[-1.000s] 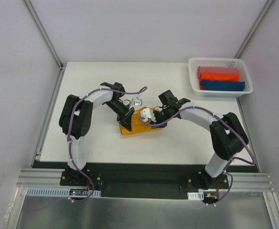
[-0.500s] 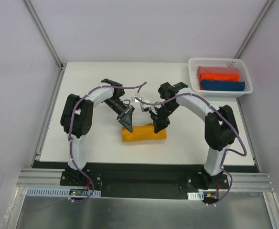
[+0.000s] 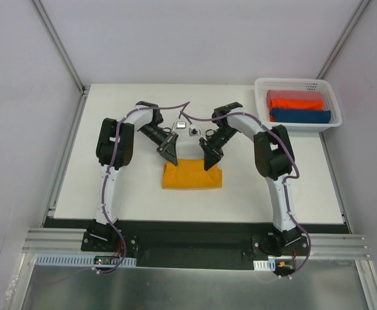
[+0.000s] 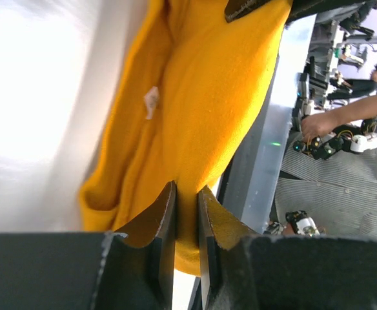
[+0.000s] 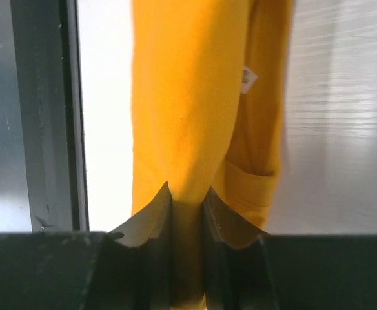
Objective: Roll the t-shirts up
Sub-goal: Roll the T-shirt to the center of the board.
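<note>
We see the t-shirt (image 3: 192, 175) bunched into a compact yellow block near the middle of the counter (image 3: 111, 129); its far edge is partly hidden under both grippers. The left gripper (image 3: 170, 156) is clamped on a fold at the far left corner and the right gripper (image 3: 209, 161) on the far right one; each wrist view shows cloth pinched between the fingers but cuts the shirt off. We cannot make out sleeves or collar; a small white tag (image 4: 151, 102) shows. The basket (image 3: 296, 82) at the far right holds red and blue folded cloths (image 3: 298, 108).

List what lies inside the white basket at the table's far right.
The basket holds a pink cloth, an orange cloth and a blue cloth. Anything beneath them is covered.
</note>
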Robot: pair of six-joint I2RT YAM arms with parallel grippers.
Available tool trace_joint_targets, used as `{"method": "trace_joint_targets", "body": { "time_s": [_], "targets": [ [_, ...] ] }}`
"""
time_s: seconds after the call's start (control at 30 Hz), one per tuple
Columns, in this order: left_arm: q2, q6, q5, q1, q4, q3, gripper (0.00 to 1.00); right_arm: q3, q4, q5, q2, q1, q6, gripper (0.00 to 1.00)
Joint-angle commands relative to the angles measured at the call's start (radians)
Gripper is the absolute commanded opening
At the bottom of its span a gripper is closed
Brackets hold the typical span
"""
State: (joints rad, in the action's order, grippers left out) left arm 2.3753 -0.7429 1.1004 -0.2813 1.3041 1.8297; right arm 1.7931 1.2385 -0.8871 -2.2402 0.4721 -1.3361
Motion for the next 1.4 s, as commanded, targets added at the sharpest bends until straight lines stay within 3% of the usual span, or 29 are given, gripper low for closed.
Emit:
{"method": "trace_joint_targets", "body": {
  "time_s": [0.0,0.2,0.33,0.47,0.6,0.7,0.83,1.1,1.2,1.23,1.27,1.37],
  "targets": [
    [0.027,0.008,-0.057,0.034,0.093,0.075,0.18,0.117,0.271,0.033,-0.102,-0.038,0.038,0.17],
    [0.003,0.059,-0.06,0.099,0.055,0.128,0.25,0.127,0.274,0.062,-0.133,-0.049,0.031,0.18],
    [-0.157,0.071,-0.105,0.126,-0.038,0.122,0.29,0.164,0.274,0.08,-0.164,-0.044,0.077,0.2],
    [-0.365,-0.033,-0.178,0.071,-0.173,-0.042,0.36,0.166,0.259,0.088,-0.164,-0.043,0.095,0.23],
    [-0.549,-0.122,-0.348,-0.08,-0.305,-0.246,0.38,0.161,0.251,0.099,-0.171,-0.044,0.113,0.25],
    [-0.635,-0.136,-0.391,-0.16,-0.473,-0.423,0.37,0.16,0.245,0.102,-0.173,-0.043,0.12,0.25],
    [-0.575,-0.11,-0.387,-0.202,-0.535,-0.466,0.33,0.163,0.242,0.106,-0.177,-0.043,0.13,0.25],
    [-0.386,0.098,-0.378,-0.197,-0.595,-0.376,0.28,0.143,0.223,0.108,-0.164,-0.044,0.135,0.29],
    [-0.375,0.157,-0.36,-0.194,-0.605,-0.391,0.28,0.134,0.207,0.102,-0.151,-0.055,0.152,0.44],
    [-0.367,0.177,-0.367,-0.197,-0.606,-0.395,0.28,0.132,0.202,0.096,-0.145,-0.062,0.153,0.88],
    [-0.36,0.181,-0.372,-0.196,-0.605,-0.394,0.27,0.131,0.196,0.076,-0.136,-0.069,0.158,0.96],
    [-0.364,0.175,-0.372,-0.194,-0.603,-0.394,0.27,0.115,0.173,0.073,-0.034,-0.104,0.196,0.96]
  ]
}}
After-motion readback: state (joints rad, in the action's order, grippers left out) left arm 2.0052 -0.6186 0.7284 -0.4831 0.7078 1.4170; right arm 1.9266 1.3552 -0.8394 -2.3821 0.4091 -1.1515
